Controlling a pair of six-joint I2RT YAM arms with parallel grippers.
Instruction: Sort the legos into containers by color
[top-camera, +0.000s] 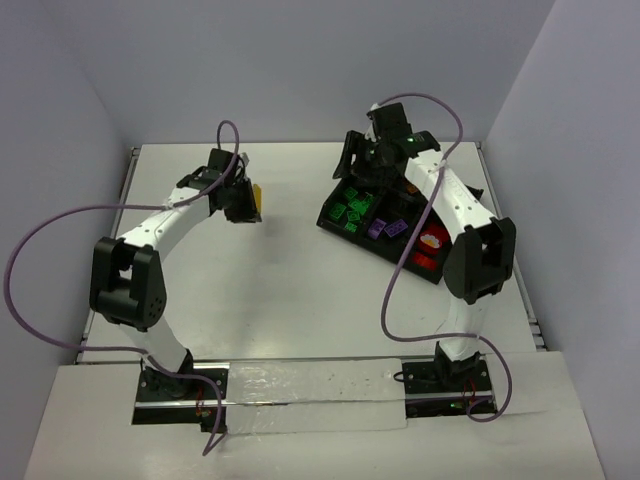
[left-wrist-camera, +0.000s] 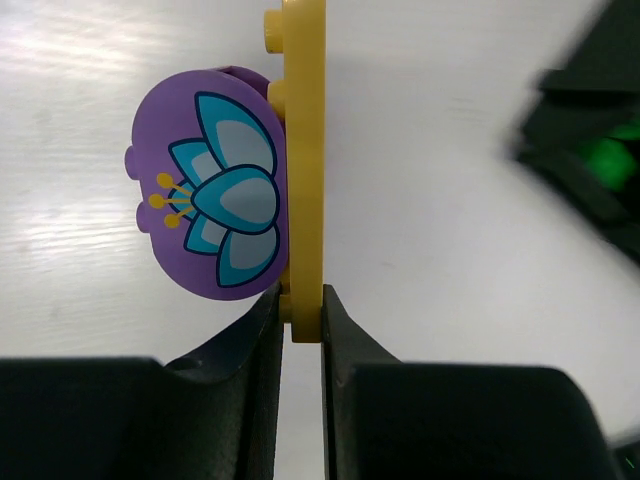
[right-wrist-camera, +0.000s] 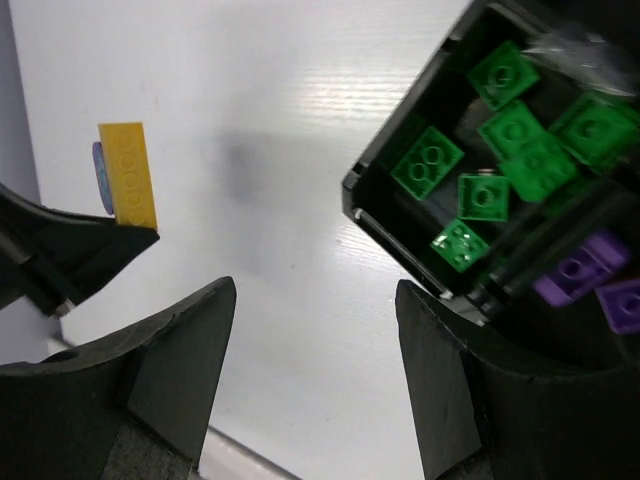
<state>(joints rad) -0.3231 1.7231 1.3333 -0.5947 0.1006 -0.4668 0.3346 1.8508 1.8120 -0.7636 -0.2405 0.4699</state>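
My left gripper (left-wrist-camera: 302, 320) is shut on the lower edge of a thin yellow lego plate (left-wrist-camera: 305, 150) that stands on edge. A purple rounded lego (left-wrist-camera: 210, 195) with a blue flower print is stuck to the plate's left face. From above, the left gripper (top-camera: 247, 205) holds this yellow piece (top-camera: 259, 200) over the table, left of the black tray (top-camera: 335, 222). The tray's bins hold green legos (right-wrist-camera: 500, 130), purple legos (right-wrist-camera: 585, 275) and red legos (top-camera: 425, 262). My right gripper (right-wrist-camera: 315, 300) is open and empty beside the tray's corner (right-wrist-camera: 385, 225).
White walls close in the table on the left, back and right. The right arm (top-camera: 470, 215) reaches over the tray's right side. An orange-and-white item (top-camera: 432, 240) lies in a near-right bin. The tray shows blurred at the left wrist view's right edge (left-wrist-camera: 585, 160).
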